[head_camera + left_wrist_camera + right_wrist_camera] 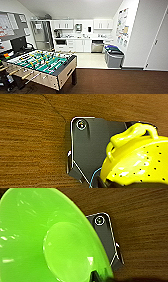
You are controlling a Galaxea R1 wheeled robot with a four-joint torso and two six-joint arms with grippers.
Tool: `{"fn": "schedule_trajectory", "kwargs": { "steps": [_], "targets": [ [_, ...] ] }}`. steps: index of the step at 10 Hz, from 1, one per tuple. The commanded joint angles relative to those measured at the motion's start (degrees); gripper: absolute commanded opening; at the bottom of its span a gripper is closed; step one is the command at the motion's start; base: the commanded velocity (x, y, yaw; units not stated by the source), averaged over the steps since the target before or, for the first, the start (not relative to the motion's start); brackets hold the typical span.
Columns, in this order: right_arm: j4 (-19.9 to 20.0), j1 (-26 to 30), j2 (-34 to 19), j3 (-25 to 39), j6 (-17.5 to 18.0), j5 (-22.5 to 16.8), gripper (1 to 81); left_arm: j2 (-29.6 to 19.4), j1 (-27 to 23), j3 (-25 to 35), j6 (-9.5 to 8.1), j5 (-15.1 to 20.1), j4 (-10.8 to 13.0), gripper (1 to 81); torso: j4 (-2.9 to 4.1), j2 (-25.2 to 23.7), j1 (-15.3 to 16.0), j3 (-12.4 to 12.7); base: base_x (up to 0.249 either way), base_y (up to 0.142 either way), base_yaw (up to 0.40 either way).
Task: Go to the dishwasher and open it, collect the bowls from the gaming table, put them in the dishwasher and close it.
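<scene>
Green-field foosball table (42,65) near left | grey bins (114,57) beside dishwasher (97,46) | jaws: unclear

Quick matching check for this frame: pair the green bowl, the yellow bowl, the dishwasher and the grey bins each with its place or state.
Things:
1. green bowl
2. yellow bowl
3. dishwasher
4. grey bins

Places or states:
A. under the far kitchen counter, door shut
B. close before the right wrist camera, above brown floor
C. by the right wall, on the pale floor
D. perforated, with a loop handle, close before the left wrist camera

Pairs: 1-B, 2-D, 3-A, 4-C
</scene>
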Motion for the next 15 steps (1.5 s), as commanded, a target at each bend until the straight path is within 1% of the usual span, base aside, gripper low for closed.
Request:
{"fn": "schedule_trajectory", "kwargs": {
  "steps": [1,15],
  "targets": [
    [-0.8,2.8,-2.6,0.5,-0.3,-3.0,1.0,-1.3,-2.3,-0.3,0.13,1.9,0.5,1.0,0.0,0.0,0.0,0.0,0.196,-0.064,0.0],
    [-0.8,2.6,-2.4,0.4,-0.3,-3.0,1.0,-1.2,-2.3,-0.3,0.13,1.9,0.4,1.0,0.0,0.0,-0.1,0.0,0.196,-0.068,0.0]
  ]
}}
